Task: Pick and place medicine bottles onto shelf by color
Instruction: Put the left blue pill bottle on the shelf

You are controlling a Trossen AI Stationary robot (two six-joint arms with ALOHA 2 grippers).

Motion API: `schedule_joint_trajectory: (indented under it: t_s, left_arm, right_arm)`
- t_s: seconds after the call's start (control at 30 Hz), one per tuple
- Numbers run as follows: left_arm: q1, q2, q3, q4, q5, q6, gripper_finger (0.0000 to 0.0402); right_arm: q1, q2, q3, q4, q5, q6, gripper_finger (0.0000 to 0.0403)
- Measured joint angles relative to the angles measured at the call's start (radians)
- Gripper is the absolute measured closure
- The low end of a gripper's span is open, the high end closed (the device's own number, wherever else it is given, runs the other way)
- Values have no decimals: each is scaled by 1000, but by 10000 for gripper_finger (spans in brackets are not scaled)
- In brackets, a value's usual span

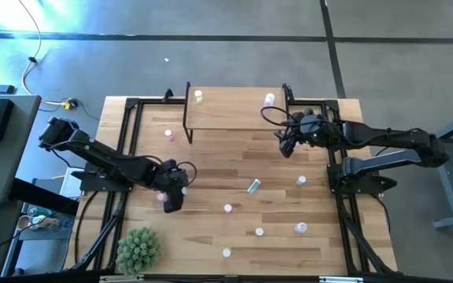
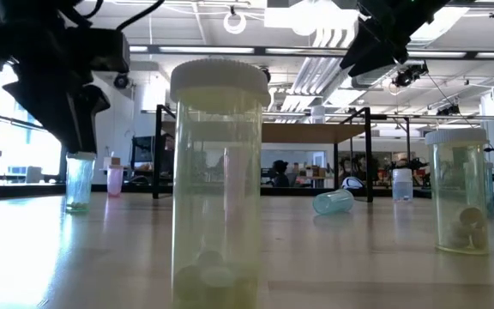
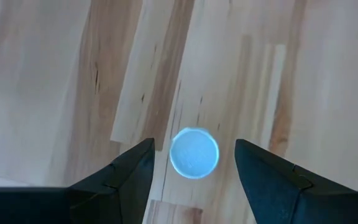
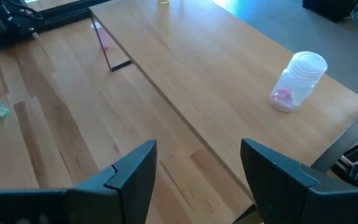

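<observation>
Bottles lie scattered across the table (image 1: 211, 165); two already stand on the shelf (image 1: 234, 110), a yellow bottle (image 1: 199, 96) at its far left and a pink bottle (image 4: 297, 81) at its far right. Your left gripper (image 3: 194, 168) hangs straight above a green bottle (image 3: 194, 152) near the table's left edge, jaws wide on either side of its cap and not touching it. Your right gripper (image 4: 197, 171) hovers beside the shelf's right end, jaws wide and holding nothing. You also have one teal bottle (image 1: 253, 185) lying on its side mid-table, and others upright toward the near edge.
</observation>
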State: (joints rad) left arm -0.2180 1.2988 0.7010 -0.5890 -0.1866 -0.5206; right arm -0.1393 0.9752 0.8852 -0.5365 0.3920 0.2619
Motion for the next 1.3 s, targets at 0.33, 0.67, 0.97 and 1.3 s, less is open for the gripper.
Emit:
schedule_joint_trajectory:
  t_s: [0.33, 0.67, 0.97, 1.3]
  left_arm:
    - [0, 64, 0, 10, -16, -55, 190]
    - [-4, 64, 0, 12, -20, -70, 216]
    - [-6, 63, 0, 12, -30, -62, 292]
    - [20, 63, 67, 16, -32, -9, 285]
  right_arm:
    - [12, 0, 0, 0, 0, 0, 178]
    - [11, 0, 0, -1, -1, 0, 178]
    - [11, 0, 0, -1, -1, 0, 178]
    - [11, 0, 0, -1, -1, 0, 178]
